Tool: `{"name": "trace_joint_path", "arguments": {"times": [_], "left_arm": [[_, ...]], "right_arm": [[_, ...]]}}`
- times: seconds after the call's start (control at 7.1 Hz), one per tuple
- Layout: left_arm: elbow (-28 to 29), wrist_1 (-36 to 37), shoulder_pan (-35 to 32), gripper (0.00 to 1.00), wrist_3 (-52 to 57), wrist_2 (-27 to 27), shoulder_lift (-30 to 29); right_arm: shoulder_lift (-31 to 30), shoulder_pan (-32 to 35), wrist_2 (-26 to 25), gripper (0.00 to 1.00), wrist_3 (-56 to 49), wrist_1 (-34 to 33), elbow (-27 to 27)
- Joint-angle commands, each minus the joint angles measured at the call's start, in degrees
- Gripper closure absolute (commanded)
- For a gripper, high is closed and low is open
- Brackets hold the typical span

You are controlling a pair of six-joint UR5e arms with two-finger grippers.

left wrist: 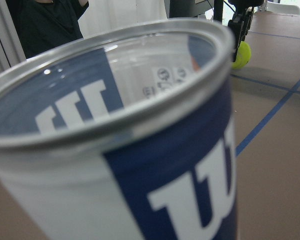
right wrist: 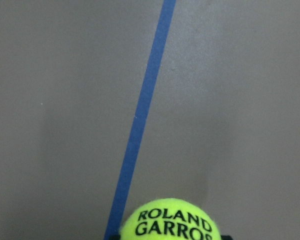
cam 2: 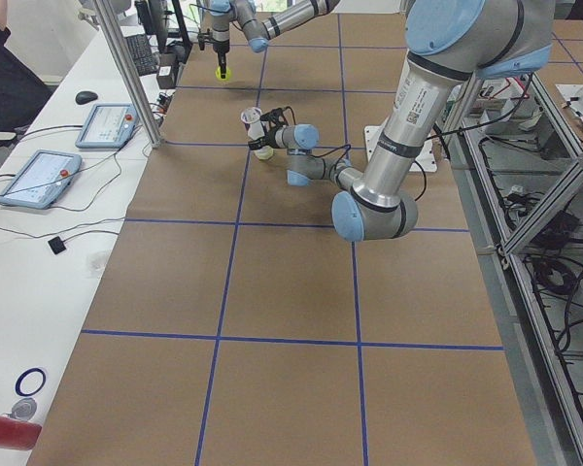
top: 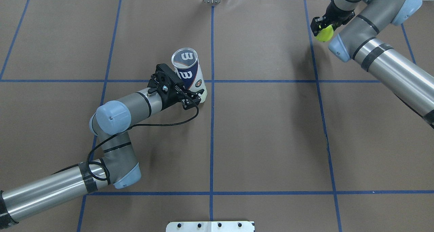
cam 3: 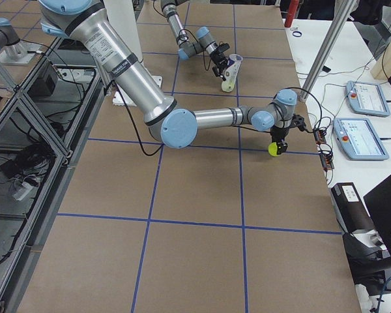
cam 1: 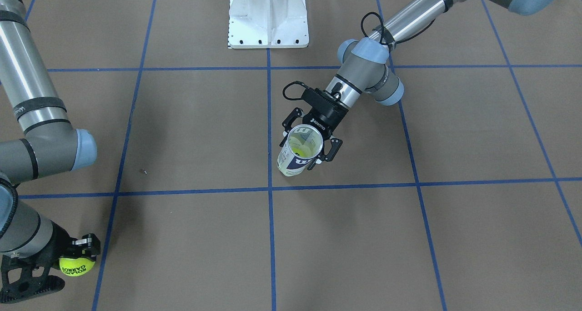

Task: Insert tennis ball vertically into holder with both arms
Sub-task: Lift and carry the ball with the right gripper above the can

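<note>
The left black two-finger gripper (cam 1: 313, 140) clasps the clear cylindrical Wilson ball can with navy-and-white label (cam 1: 298, 152) between its fingers, mouth upward, while the right black gripper (top: 322, 28) pinches a yellow-green felt tennis ball (top: 324, 33) above the brown table (top: 264, 130), well apart.

arms (top: 135, 104): silver-grey tubes — light-blue joint caps | black bands, black cable | gripper (cam 1: 313, 136): black — white ROBOTIQ lettering

can (top: 188, 71): clear, navy-white W label, open mouth up, tilted, by grid crossing | tennis ball (top: 324, 33): yellow-green, far from can
</note>
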Motion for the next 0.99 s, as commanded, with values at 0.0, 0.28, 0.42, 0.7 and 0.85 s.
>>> {"name": "trace_joint_path", "arguments": {"times": [0.0, 0.28, 0.42, 0.7, 0.85], "left_arm": [[-0.2, 0.0, -0.2, 0.01, 0.0, 0.0, 0.0], [-0.2, 0.1, -0.1, 0.01, -0.1, 0.0, -0.1], [-0.2, 0.1, 0.1, 0.01, -0.1, 0.0, -0.1], [-0.3, 0.1, 0.5, 0.01, -0.1, 0.0, -0.4], [-0.4, 0.1, 0.5, 0.01, -0.1, 0.0, -0.5]], "right_arm": [[5.7, 2.6, 5.3, 1.00, 5.8, -0.5, 0.3], [12.7, 0.7, 8.1, 1.00, 12.2, -13.7, 7.5], [13.6, -0.7, 8.2, 1.00, 15.4, -17.3, 11.9], [14.5, -2.5, 8.2, 1.00, 18.9, -17.5, 14.3], [14.6, -3.2, 8.3, 1.00, 21.8, -17.6, 16.0]]}}
